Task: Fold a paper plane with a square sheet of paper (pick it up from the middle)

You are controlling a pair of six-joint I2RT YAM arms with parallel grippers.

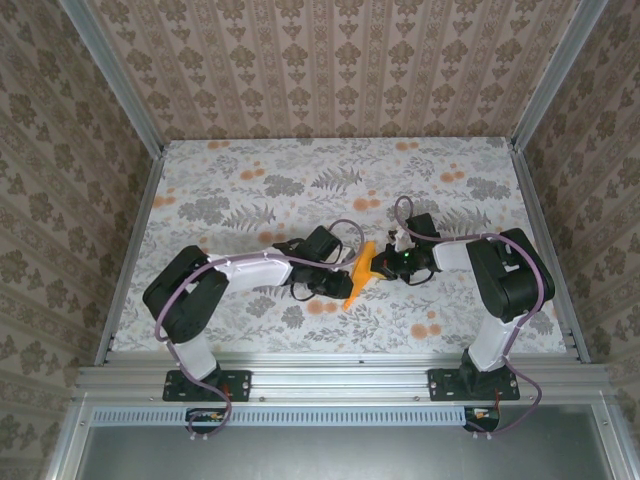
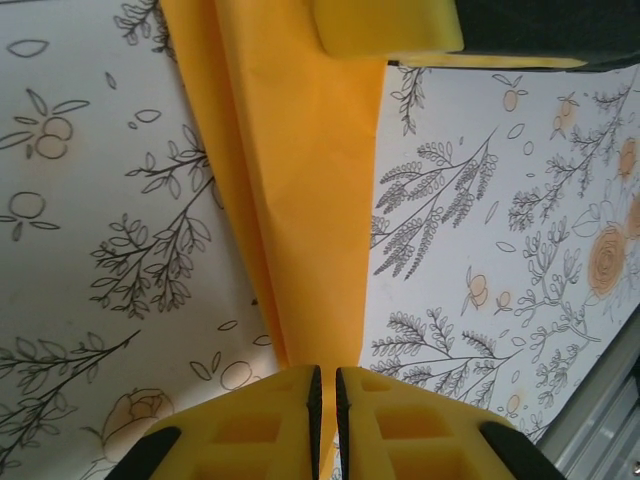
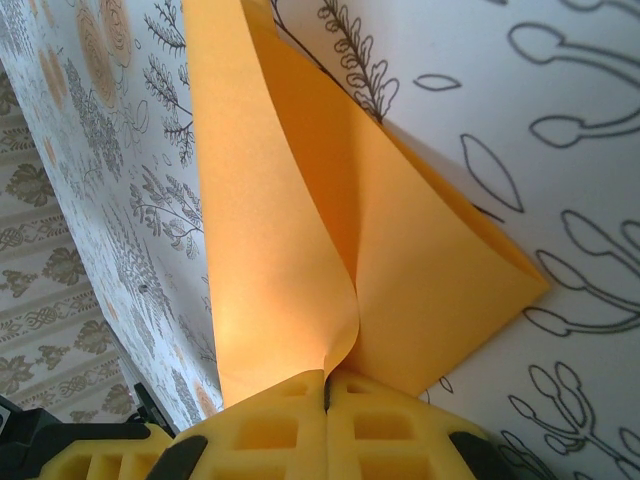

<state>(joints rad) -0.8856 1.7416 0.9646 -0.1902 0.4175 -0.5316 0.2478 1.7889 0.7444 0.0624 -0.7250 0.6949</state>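
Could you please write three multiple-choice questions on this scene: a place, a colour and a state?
1. Where is the orange paper? A. Between the left gripper and the right gripper. B. Far from both grippers. C. Under the left gripper alone.
2. What colour are the gripper fingers? A. Blue. B. White. C. Yellow.
3. How is the right gripper? A. Wide open. B. Shut on the paper. C. Shut on nothing.
Key: 1 A, both are at it; 2 C, yellow in both wrist views; 3 B, the paper runs into its closed jaws.
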